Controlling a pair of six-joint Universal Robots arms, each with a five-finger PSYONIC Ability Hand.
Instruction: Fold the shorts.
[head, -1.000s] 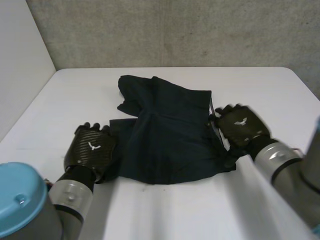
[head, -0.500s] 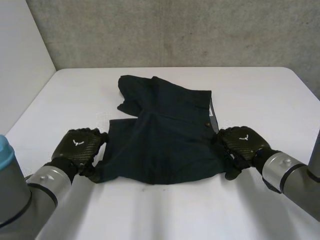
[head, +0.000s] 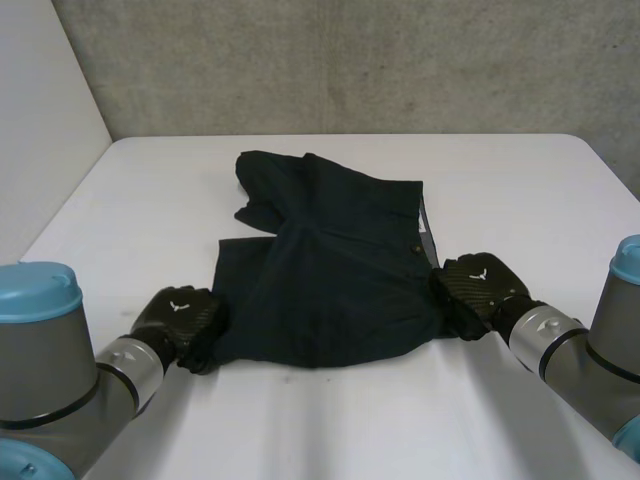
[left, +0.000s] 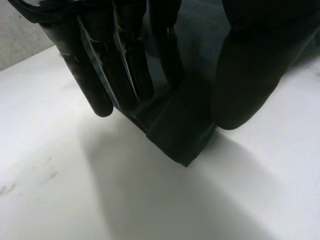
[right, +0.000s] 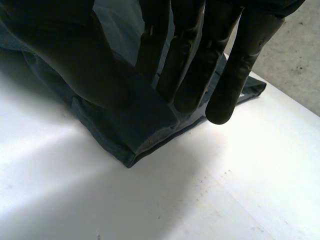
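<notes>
K: Both hands are sitting closer to the near edge of the shorts (head: 330, 270) than a second ago. Left hand (head: 182, 318) is now gripping the near left corner instead of the left side. Right hand (head: 478, 288) is sitting further down the right edge, holding the near right corner.

M: Grip confirmed?

K: Left wrist view: fingers (left: 125, 70) are lying straight on top of the cloth, thumb (left: 250, 75) is pressing in from the other side, and the corner is sticking out between them. So it's pinching the shorts. Right wrist view is showing the same: thumb on one side, fingers on the other, folded corner pinched between them, its tip resting on the surface (head: 520, 190).

M: Where's the cloth lying?

K: Shorts are lying mid-surface, dark, spread mostly flat, with the far left part bunching into folds. Near edge is running fairly straight between the two hands. Waistband side is facing the right hand. Left edge is looking straighter than before, with less bunching under the left hand.
</notes>
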